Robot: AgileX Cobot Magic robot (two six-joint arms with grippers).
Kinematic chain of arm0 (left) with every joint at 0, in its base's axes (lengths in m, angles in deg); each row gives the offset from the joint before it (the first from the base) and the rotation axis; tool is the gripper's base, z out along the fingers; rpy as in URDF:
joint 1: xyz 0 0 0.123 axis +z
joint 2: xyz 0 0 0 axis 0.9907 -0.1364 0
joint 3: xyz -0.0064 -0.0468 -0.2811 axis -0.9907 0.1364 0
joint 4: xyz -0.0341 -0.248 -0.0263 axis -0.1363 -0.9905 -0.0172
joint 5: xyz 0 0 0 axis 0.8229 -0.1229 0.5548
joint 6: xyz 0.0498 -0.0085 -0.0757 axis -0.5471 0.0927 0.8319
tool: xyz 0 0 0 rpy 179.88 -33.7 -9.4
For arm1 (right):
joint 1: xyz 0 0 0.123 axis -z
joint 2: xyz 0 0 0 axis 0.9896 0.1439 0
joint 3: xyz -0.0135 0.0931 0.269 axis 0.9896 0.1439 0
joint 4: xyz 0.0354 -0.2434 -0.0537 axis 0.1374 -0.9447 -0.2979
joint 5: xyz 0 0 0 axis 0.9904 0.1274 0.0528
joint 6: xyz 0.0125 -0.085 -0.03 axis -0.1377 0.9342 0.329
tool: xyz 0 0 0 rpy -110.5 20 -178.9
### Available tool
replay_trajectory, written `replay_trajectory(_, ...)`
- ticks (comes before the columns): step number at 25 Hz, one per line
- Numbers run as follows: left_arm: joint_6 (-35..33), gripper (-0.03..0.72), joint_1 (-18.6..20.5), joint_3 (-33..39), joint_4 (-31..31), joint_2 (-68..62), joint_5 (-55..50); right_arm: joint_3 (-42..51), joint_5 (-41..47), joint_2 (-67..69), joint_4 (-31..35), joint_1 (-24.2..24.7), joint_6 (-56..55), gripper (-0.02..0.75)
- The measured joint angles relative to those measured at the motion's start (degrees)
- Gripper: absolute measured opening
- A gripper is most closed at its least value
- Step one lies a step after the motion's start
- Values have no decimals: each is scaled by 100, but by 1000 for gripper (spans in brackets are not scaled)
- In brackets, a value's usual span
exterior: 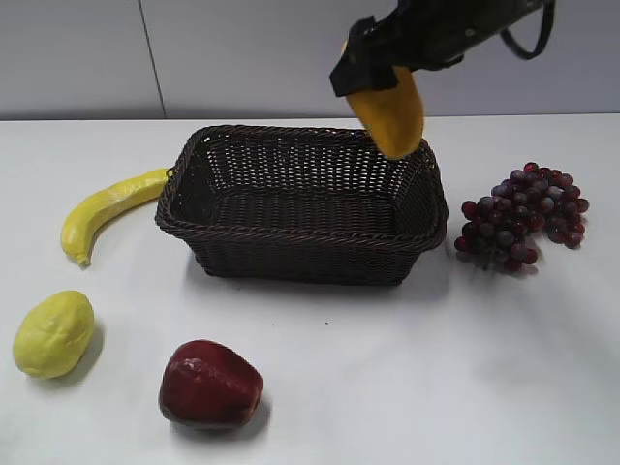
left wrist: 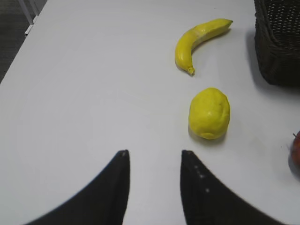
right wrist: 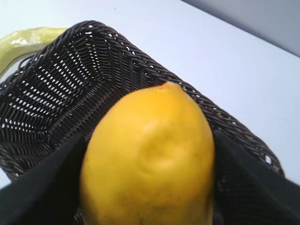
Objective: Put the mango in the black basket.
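My right gripper [exterior: 373, 73] is shut on the orange-yellow mango [exterior: 392, 114] and holds it in the air above the far right corner of the black basket [exterior: 291, 242]. In the right wrist view the mango [right wrist: 150, 164] fills the space between the two fingers, with the basket [right wrist: 61, 89] below and beyond it. The basket holds nothing that I can see. My left gripper [left wrist: 153, 157] is open and empty over bare table, short of the lemon. It does not show in the exterior view.
A banana [exterior: 107, 208] lies left of the basket, a yellow lemon [exterior: 53, 332] at the front left, a red apple [exterior: 208, 385] at the front. A bunch of dark grapes [exterior: 523, 213] lies right of the basket. The lemon [left wrist: 209, 112] and banana [left wrist: 199, 40] show in the left wrist view.
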Motion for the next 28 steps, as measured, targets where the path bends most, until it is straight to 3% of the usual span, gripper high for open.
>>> replay_trajectory(6,0,272,0,0,0,0,0,0,-559,1096,46,-97,0,578)
replay_trajectory(17,0,272,0,0,0,0,0,-236,-434,1514,108,-97,57,623)
replay_trajectory(22,0,272,0,0,0,0,0,-1008,591,1210,-150,-97,62,603)
replay_trajectory(28,0,272,0,0,0,0,0,-2259,2493,381,-988,-97,-559,579)
